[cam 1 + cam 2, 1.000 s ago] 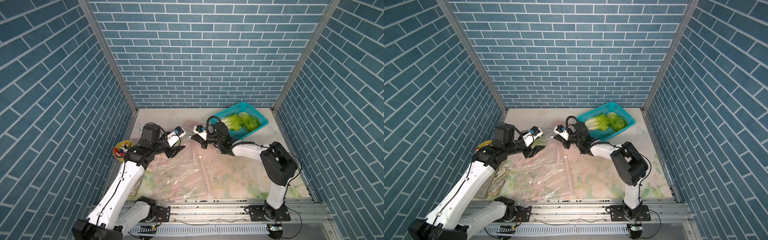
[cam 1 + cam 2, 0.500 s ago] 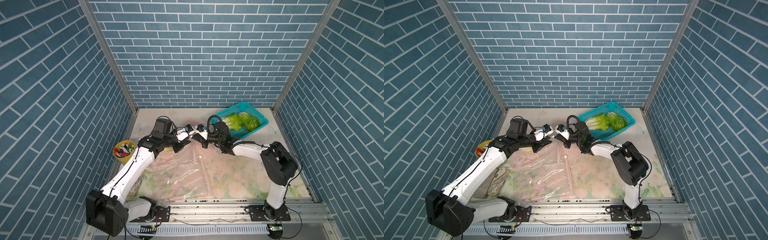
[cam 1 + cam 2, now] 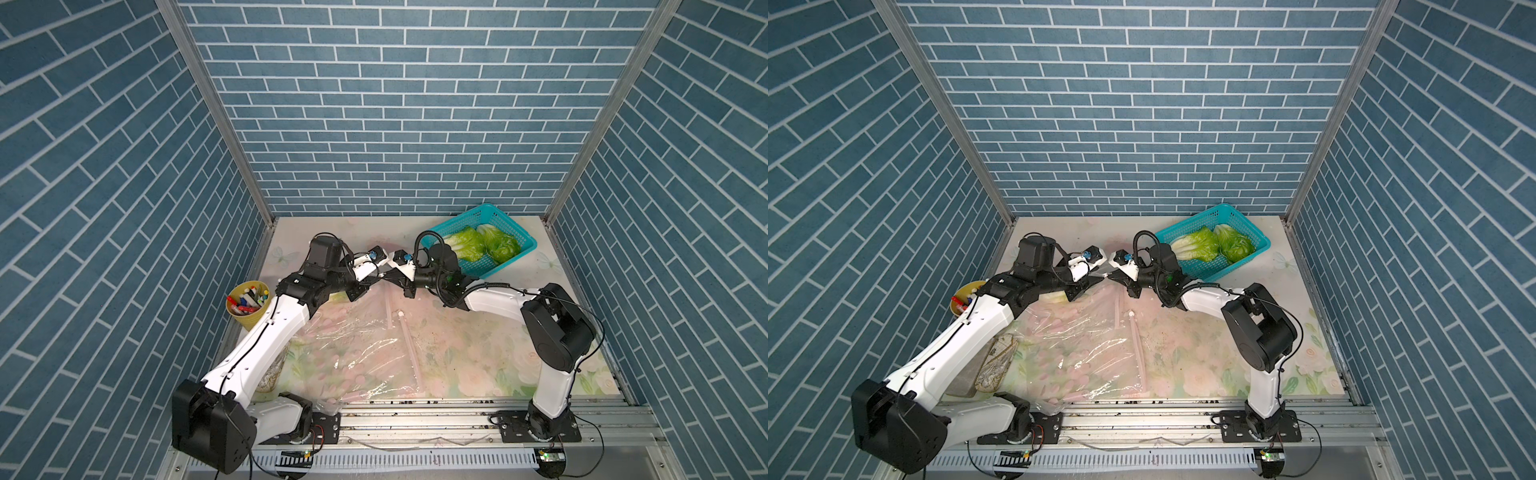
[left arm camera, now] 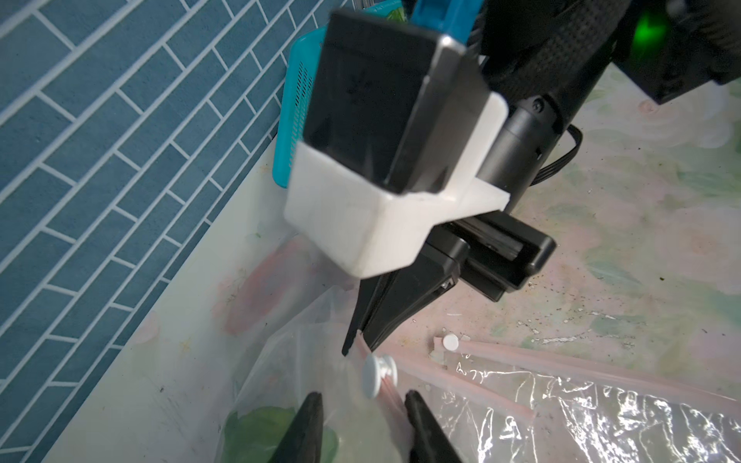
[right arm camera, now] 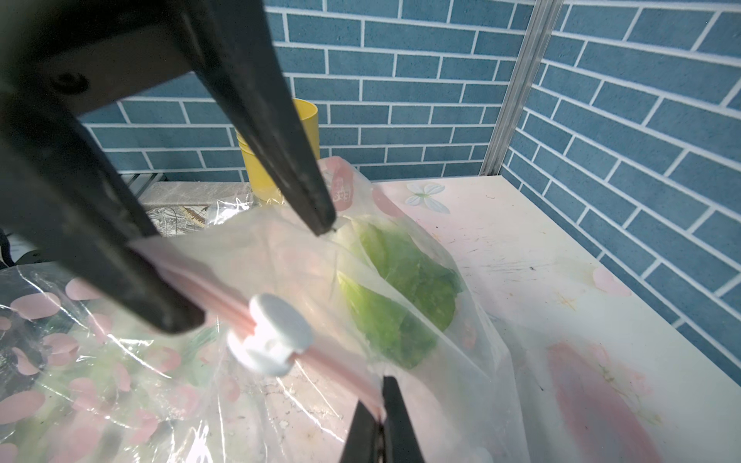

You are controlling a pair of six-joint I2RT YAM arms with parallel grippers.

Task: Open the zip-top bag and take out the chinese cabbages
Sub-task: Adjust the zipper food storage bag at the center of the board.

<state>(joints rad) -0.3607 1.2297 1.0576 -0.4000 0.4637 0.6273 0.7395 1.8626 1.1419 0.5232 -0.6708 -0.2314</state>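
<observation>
Top views: the left pincer (image 3: pixel 380 279) has moved a short way over to meet the right pincer (image 3: pixel 390 278) at the far end of the zip-top bag (image 3: pixel 353 345). Two chinese cabbages (image 3: pixel 469 245) already lie in the teal basket (image 3: pixel 515 226), far right. Left wrist view: the right pincer is pressed together on the pink zip strip (image 4: pixel 361 344), and the white slider (image 4: pixel 379 375) sits just ahead of the left pincer's spread fingers (image 4: pixel 308 425). Right wrist view: one cabbage (image 5: pixel 401 288) remains inside the film. With the strip end anchored, the slider probably gets gripped and drawn next.
</observation>
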